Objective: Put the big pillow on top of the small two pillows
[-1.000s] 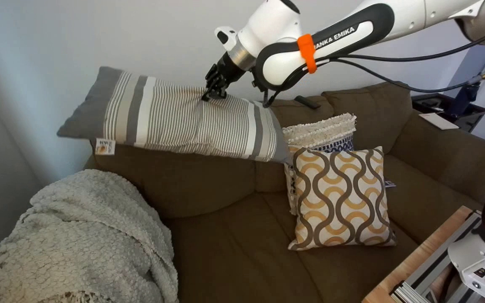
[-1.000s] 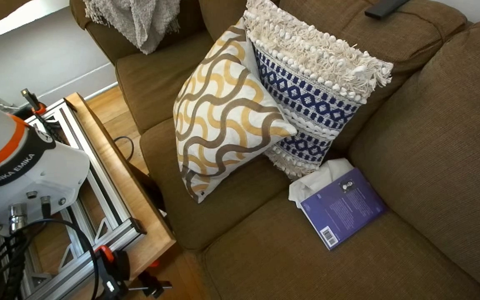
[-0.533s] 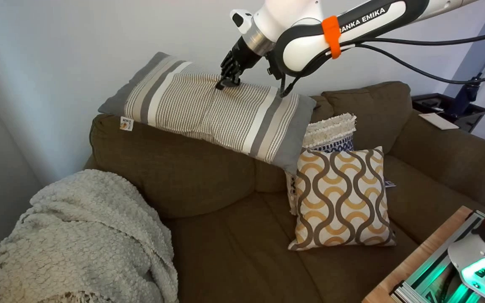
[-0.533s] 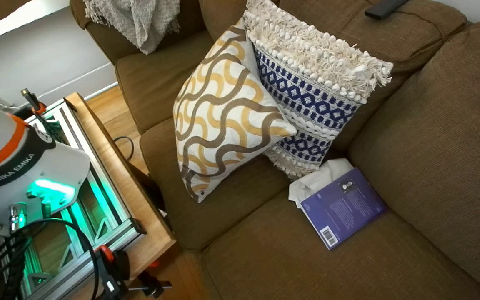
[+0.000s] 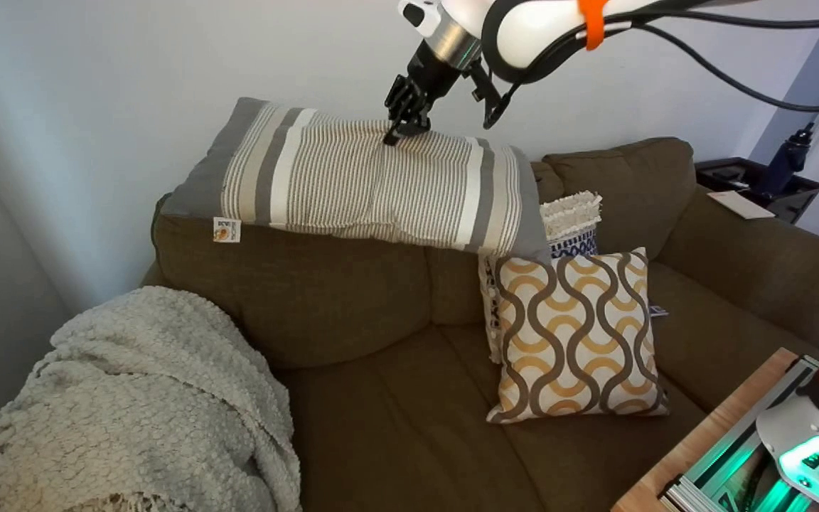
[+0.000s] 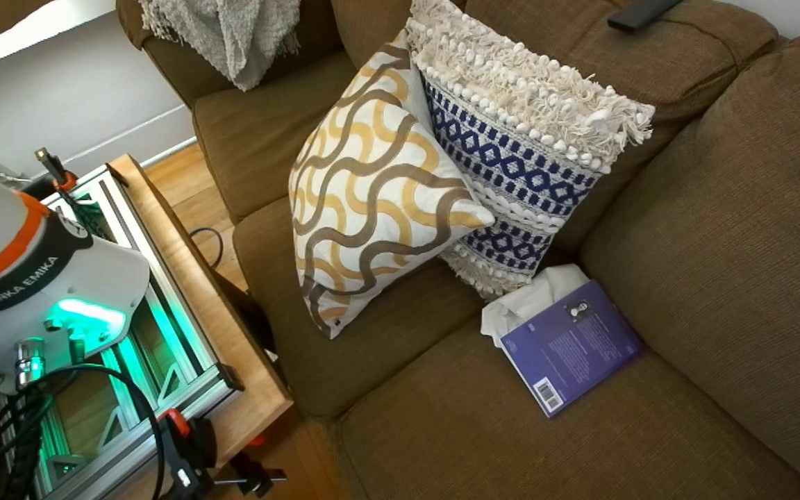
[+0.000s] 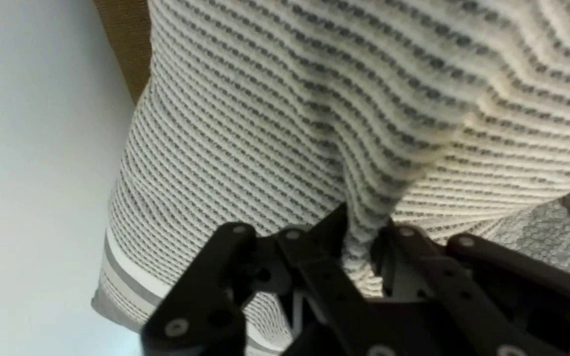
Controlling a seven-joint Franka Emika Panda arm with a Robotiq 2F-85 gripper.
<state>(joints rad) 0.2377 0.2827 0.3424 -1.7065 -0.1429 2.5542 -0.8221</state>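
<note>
The big pillow [image 5: 381, 185], grey with cream and white stripes, is held at the top of the sofa back in an exterior view. My gripper [image 5: 404, 134] is shut on a pinched fold of its top middle. The wrist view shows the fold of the big pillow [image 7: 235, 128] between the fingers of the gripper [image 7: 361, 240]. One small pillow [image 5: 573, 334] has a brown-and-yellow wavy pattern; it also shows in an exterior view [image 6: 379, 187]. The cream fringed small pillow with blue pattern [image 6: 511, 160] leans behind it. The big pillow's right end overlaps both small pillows [image 5: 571, 220] in view; contact is unclear.
A brown sofa [image 5: 381, 419] stands against the wall. A cream fluffy blanket [image 5: 146, 398] covers its near arm. A purple book [image 6: 573, 347] lies on the seat. A dark remote [image 6: 643, 12] lies on the sofa back. The robot's wooden stand [image 6: 233, 347] borders the sofa.
My gripper has moved right and up with the big pillow, which shifted right toward the small pillows. Its right end dipped, then levelled somewhat. A green light came on at the robot base.
</note>
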